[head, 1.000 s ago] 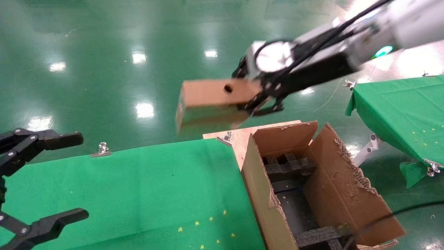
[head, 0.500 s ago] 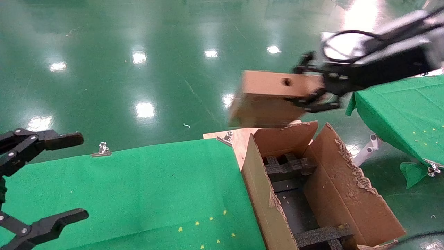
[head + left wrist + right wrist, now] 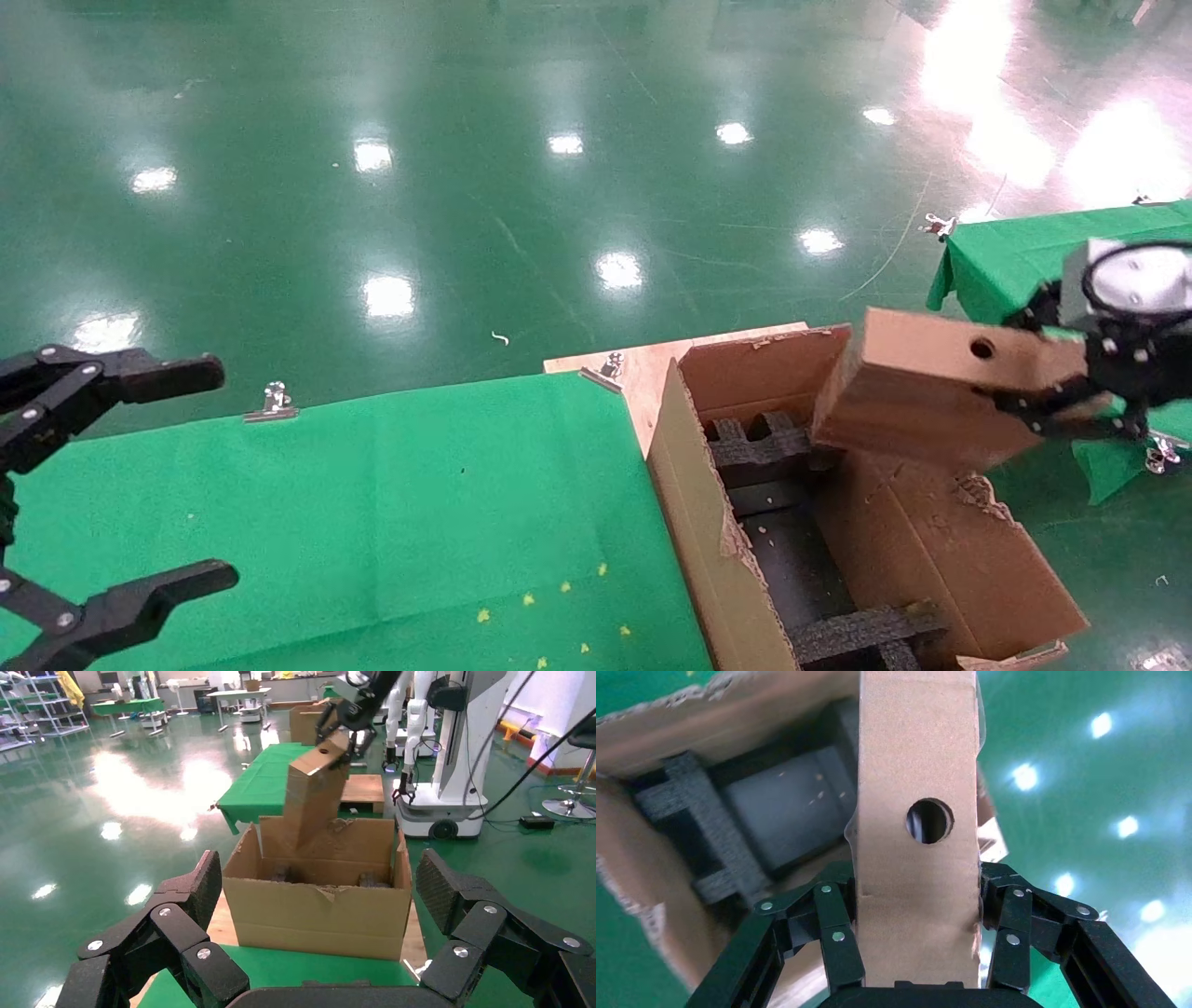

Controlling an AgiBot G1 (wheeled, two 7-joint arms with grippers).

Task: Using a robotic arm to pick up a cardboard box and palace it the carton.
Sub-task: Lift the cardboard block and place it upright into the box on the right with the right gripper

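Fingers (image 3: 835,927) of the right gripper (image 3: 1071,410) are clamping one end of the cardboard box (image 3: 931,391), holding it tilted above the carton (image 3: 708,522) at its far right flap; carrying step in hand, lowering between the foam inserts (image 3: 759,447) being next; left gripper (image 3: 56,503) is idling agape, holding nothing

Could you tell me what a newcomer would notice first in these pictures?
Probably the cardboard box, clamped at one end in the right gripper and hanging tilted above the carton's far right flap. Next, the open carton itself, with black foam inside, beside the green cloth. The left gripper waits open, low on the left.
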